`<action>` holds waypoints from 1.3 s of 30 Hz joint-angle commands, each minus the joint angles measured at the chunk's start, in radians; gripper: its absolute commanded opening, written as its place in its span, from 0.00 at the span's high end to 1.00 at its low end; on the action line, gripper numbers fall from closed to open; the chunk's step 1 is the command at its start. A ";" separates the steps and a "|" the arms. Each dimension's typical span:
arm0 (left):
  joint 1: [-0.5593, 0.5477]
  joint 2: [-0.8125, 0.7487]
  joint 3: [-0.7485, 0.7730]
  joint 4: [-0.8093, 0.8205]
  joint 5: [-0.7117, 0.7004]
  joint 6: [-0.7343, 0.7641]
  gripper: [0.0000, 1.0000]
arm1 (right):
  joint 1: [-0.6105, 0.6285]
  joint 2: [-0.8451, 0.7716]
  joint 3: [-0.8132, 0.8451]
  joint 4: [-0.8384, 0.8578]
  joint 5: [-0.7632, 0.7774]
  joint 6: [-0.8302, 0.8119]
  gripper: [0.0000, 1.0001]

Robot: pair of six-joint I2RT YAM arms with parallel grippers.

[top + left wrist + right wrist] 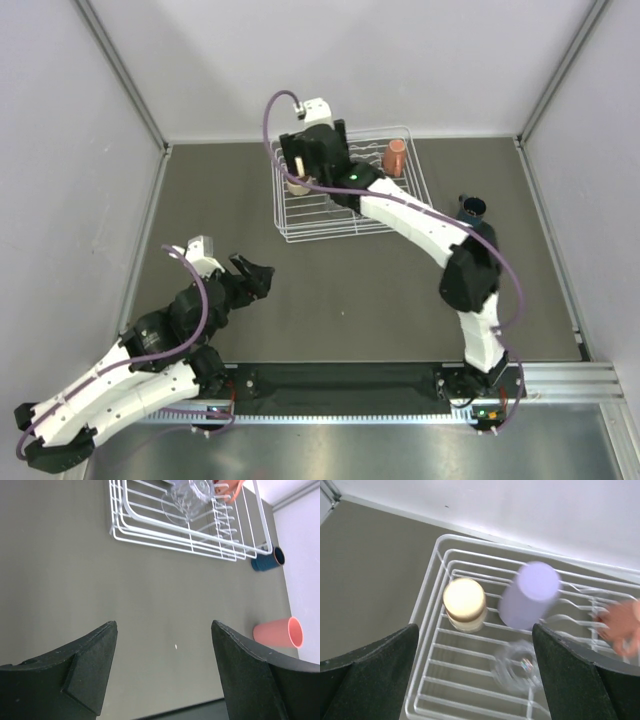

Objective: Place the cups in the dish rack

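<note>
One rack (330, 222), blue mug (267, 560), pink tumbler (277, 632)

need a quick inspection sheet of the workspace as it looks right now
surface: dark grey table, no spills seen
job's things: rack holds lavender tumbler (blurred), cream cup and salmon mug; blue mug on the table right of the rack; pink tumbler on the table, outside the rack
clutter: clear glass inside the rack
grippers: left gripper open, empty, over bare table; right gripper open, empty, above the rack
cables: purple cable along each arm, no snag seen
surroundings: pale walls on three sides; metal rail at the near edge
</note>
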 commanded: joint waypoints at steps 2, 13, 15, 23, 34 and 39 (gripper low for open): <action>-0.002 0.017 0.037 0.001 0.069 -0.039 0.19 | 0.004 -0.255 -0.208 -0.081 0.083 0.054 0.05; -0.002 0.189 0.092 0.021 0.228 -0.014 0.18 | -0.192 -0.905 -0.849 -0.439 0.094 0.367 0.10; -0.002 0.223 0.095 0.039 0.258 -0.013 0.18 | -0.257 -1.036 -0.946 -0.478 0.029 0.410 0.12; -0.002 0.276 0.059 0.105 0.337 -0.042 0.18 | -0.533 -1.242 -1.130 -0.607 -0.075 0.435 0.24; -0.002 0.278 0.039 0.101 0.393 -0.074 0.20 | -0.634 -1.147 -1.255 -0.524 -0.183 0.536 0.29; -0.002 0.263 0.026 0.105 0.379 -0.079 0.20 | -0.634 -1.038 -1.259 -0.518 -0.176 0.604 0.60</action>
